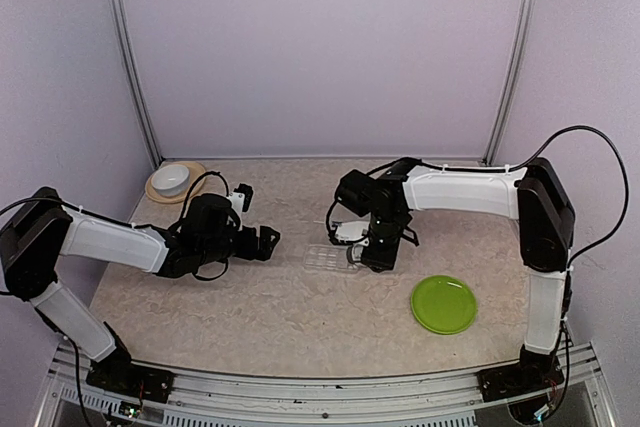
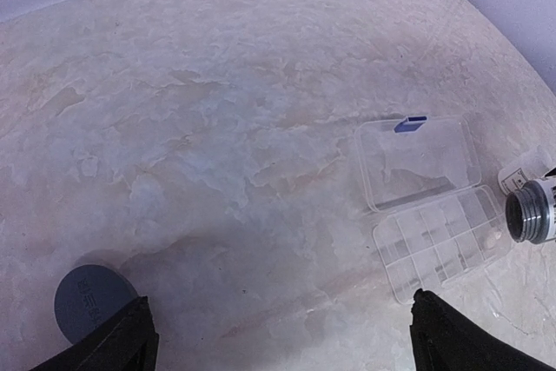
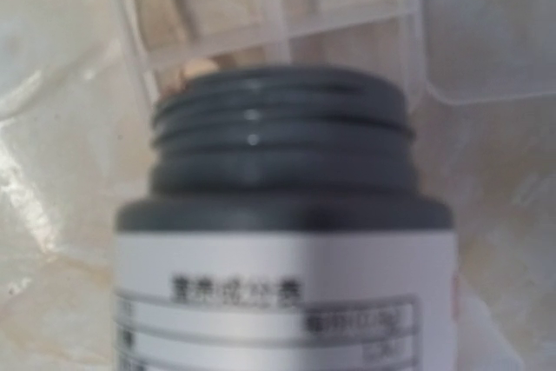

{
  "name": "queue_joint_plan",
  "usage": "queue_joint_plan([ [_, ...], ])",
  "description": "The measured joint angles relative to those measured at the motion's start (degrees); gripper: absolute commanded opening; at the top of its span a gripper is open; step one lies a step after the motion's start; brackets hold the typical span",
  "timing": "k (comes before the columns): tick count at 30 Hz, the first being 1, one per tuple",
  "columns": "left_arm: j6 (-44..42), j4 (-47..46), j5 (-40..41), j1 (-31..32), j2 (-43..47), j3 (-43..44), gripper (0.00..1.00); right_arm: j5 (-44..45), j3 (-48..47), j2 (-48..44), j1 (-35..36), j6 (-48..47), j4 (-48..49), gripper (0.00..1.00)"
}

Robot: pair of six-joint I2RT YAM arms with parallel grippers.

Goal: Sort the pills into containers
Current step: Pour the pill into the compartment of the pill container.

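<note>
Clear plastic compartment box: above it the right claw pinches a tipped grey-necked white-labelled bottle. Left claw, spread wide, hovers beside the box, arm stretched low.

Two arms, each with one pincer: the left pincer and the right pincer. One clear box, its lid carrying one blue tab; its compartments are too faint to count. One bottle. One loose grey cap. One green plate. One white bowl on one tan saucer. One tan pill shows in the box.
</note>
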State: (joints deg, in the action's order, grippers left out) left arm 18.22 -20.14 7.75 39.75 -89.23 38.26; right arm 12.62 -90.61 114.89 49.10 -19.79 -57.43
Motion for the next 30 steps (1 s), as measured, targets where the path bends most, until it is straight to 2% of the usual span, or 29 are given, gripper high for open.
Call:
queue_joint_plan([
  [11, 0.0, 0.0, 0.0, 0.1, 0.0, 0.0, 0.99, 0.2, -0.1, -1.6, 0.0, -0.1, 0.3, 0.0],
  [30, 0.0, 0.0, 0.0, 0.1, 0.0, 0.0, 0.99, -0.6, 0.2, 1.3, 0.0, 0.2, 0.2, 0.0],
])
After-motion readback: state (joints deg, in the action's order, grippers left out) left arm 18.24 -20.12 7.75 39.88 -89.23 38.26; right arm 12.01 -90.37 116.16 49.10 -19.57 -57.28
